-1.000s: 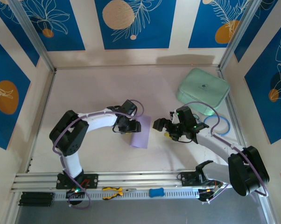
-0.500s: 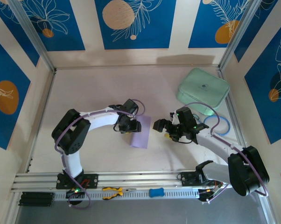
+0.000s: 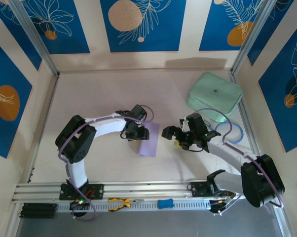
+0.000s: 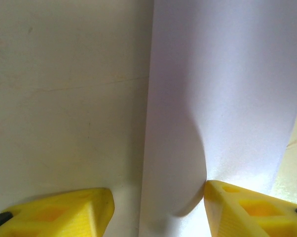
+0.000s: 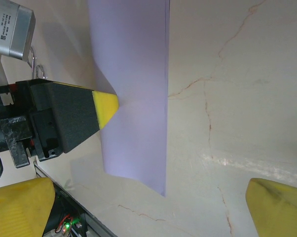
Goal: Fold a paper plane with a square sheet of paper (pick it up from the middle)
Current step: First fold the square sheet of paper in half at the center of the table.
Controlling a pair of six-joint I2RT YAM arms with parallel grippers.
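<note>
The square sheet of paper (image 3: 149, 140) lies on the table as a narrow pale lavender rectangle, doubled over, not in the shape of a paper plane. My left gripper (image 3: 134, 132) sits at its left edge, jaws apart. In the left wrist view that edge of the sheet (image 4: 222, 89) runs between the yellow fingertips (image 4: 64, 212). The right-hand one presses into the paper and bulges it; the other rests on bare table. My right gripper (image 3: 169, 134) hovers just right of the sheet, wide open and holding nothing. Its own camera shows the sheet (image 5: 133, 98) ahead of it.
A mint-green rounded case (image 3: 214, 96) stands at the back right, with a blue ring (image 3: 230, 132) in front of it. Yellow-handled pliers (image 3: 121, 202) and a small blue piece (image 3: 165, 203) lie on the front rail. Walls close in the table.
My left arm's elbow has drifted slightly to the right while its gripper stays at the paper's edge. The paper and the right arm have not moved.
</note>
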